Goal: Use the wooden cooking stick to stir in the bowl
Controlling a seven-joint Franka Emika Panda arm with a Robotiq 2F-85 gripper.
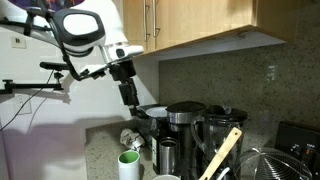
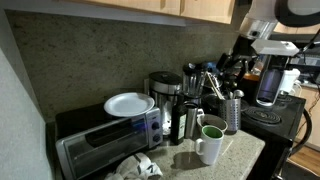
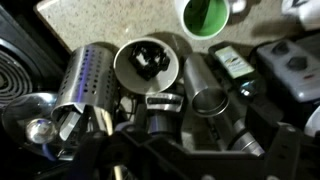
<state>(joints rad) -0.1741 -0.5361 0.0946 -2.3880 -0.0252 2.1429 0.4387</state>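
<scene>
The wooden cooking stick [image 1: 222, 158] leans upright at the front of the counter, handle end up, beside the blender [image 1: 222, 128]. Only the pale rim of the bowl [image 1: 165, 177] shows, at the bottom edge. A whitish round vessel [image 3: 148, 62] with dark things inside shows in the wrist view; I cannot tell if it is that bowl. My gripper [image 1: 137, 112] hangs above the counter, left of the stick and apart from it, also seen in an exterior view [image 2: 222, 80]. Its jaws [image 3: 195, 150] look open with nothing between them.
A white cup with green inside [image 1: 128, 163] [image 2: 212, 132] [image 3: 205, 15], a steel tumbler [image 1: 167, 155] [image 3: 207, 100], a perforated steel holder [image 3: 82, 75] [image 2: 232, 112] and a coffee maker [image 1: 185, 120] crowd the counter. A toaster oven [image 2: 100, 145] carries a white plate [image 2: 128, 104]. Cabinets hang overhead.
</scene>
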